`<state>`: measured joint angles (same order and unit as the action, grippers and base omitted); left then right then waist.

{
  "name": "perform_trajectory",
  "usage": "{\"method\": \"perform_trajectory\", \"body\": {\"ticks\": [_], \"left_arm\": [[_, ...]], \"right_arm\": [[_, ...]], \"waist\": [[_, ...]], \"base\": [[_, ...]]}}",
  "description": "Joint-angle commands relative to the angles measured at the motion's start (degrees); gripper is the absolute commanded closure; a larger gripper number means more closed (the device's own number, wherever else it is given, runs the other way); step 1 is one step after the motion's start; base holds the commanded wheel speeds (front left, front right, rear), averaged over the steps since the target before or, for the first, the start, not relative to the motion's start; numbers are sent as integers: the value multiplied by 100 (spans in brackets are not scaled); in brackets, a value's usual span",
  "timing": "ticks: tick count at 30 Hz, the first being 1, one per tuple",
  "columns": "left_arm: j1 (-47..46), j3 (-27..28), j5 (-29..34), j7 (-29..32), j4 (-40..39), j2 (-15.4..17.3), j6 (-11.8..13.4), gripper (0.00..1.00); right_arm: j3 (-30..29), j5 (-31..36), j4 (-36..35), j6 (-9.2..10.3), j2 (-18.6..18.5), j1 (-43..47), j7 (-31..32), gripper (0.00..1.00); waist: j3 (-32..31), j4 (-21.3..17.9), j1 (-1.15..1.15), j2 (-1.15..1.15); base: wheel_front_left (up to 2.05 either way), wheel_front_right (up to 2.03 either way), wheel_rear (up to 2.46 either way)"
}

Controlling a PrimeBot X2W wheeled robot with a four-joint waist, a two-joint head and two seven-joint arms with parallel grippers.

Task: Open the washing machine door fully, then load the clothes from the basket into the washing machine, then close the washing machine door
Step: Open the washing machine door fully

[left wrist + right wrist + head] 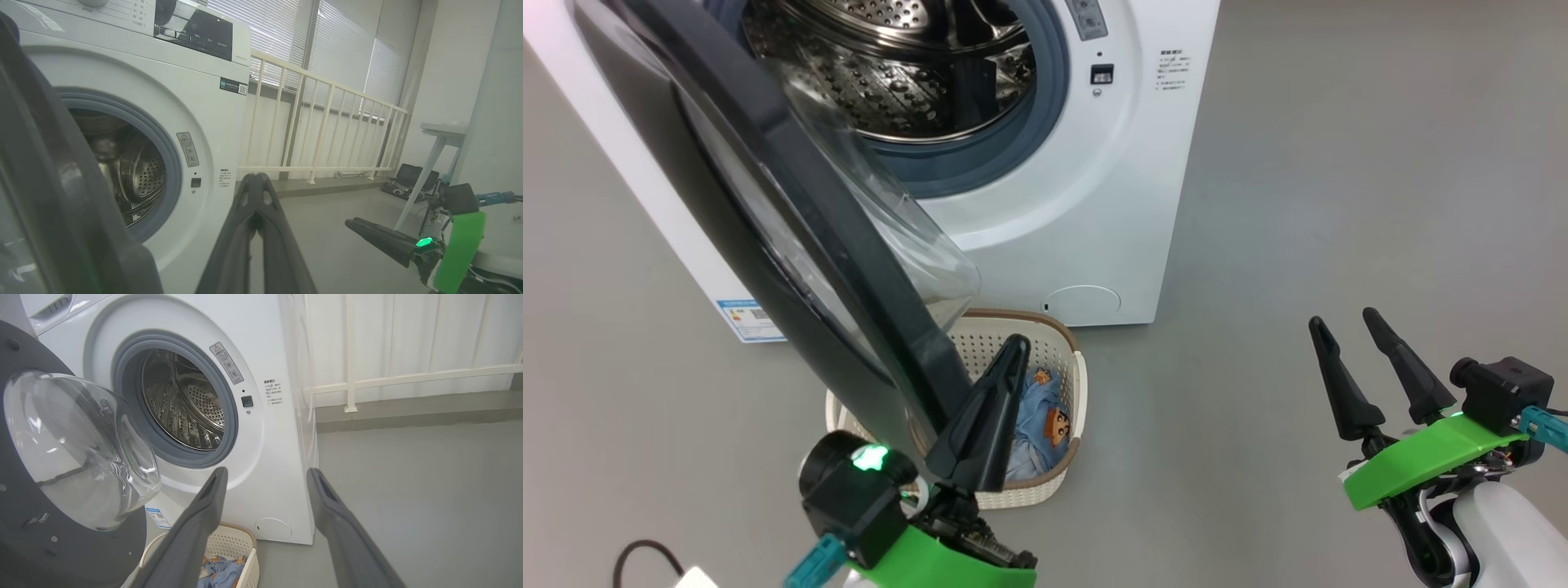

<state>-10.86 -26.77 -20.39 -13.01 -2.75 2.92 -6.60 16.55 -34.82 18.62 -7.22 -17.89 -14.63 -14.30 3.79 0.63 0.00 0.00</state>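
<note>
Grey floor (1339, 163). Near: left claw (1016, 346) pressed closed, empty, just beside the free edge of the large round glossy black door (849, 245); contact unclear. The right claw (1343, 320) is spread wide, empty, well apart. The small cream perforated basket (1080, 384) under the door holds light blue printed clothes (1037, 416). Door swung out, glass bowl facing the white front-loading washing machine (1111, 204). Beyond: cream railing (322, 122), window blinds (261, 24).
</note>
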Motion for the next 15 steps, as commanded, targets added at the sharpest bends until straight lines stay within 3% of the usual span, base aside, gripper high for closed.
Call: {"method": "perform_trajectory", "body": {"ticks": [1, 15], "left_arm": [[-261, 107, -94, 20, 9, 14, -45, 100], [-385, 130, -420, 135, 930, 9, 39, 100]], "right_arm": [[82, -57, -102, -26, -42, -80, -70, 0], [89, -80, -79, -26, -9, -114, -70, 0]], "waist": [[33, -57, 0, 0], [57, -264, 0, 0]], "base": [[0, 0, 0], [0, 0, 0]]}}
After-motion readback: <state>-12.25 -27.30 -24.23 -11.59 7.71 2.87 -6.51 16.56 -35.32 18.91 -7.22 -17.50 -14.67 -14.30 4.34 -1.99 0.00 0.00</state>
